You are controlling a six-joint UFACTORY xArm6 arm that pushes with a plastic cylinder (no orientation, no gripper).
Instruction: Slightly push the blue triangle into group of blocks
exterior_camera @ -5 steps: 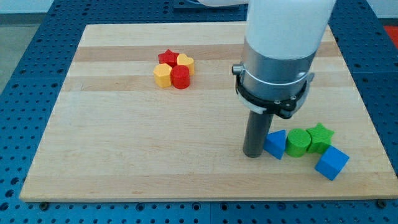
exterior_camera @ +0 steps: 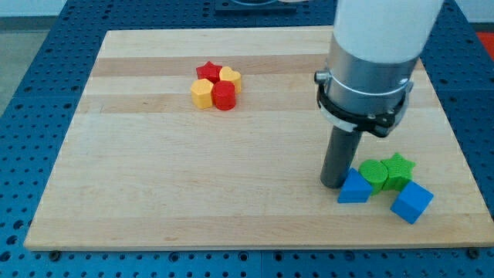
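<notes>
The blue triangle (exterior_camera: pixel 355 188) lies at the view's lower right, touching the green cylinder (exterior_camera: pixel 374 173) on its right. A green star (exterior_camera: pixel 398 169) sits just right of the cylinder, and a blue cube (exterior_camera: pixel 411 202) lies below the star, close to the triangle's right. My tip (exterior_camera: pixel 333 184) stands on the board at the triangle's upper left, touching or almost touching it.
A second cluster sits at the view's upper left of centre: a red star (exterior_camera: pixel 208 72), a yellow heart (exterior_camera: pixel 230 76), a yellow hexagon (exterior_camera: pixel 202 94) and a red cylinder (exterior_camera: pixel 225 96). The board's right edge (exterior_camera: pixel 461 166) runs near the blue cube.
My tip has moved to the right by a small amount. The blue triangle has slid right and slightly down, turning, and now overlaps the green cylinder's left side.
</notes>
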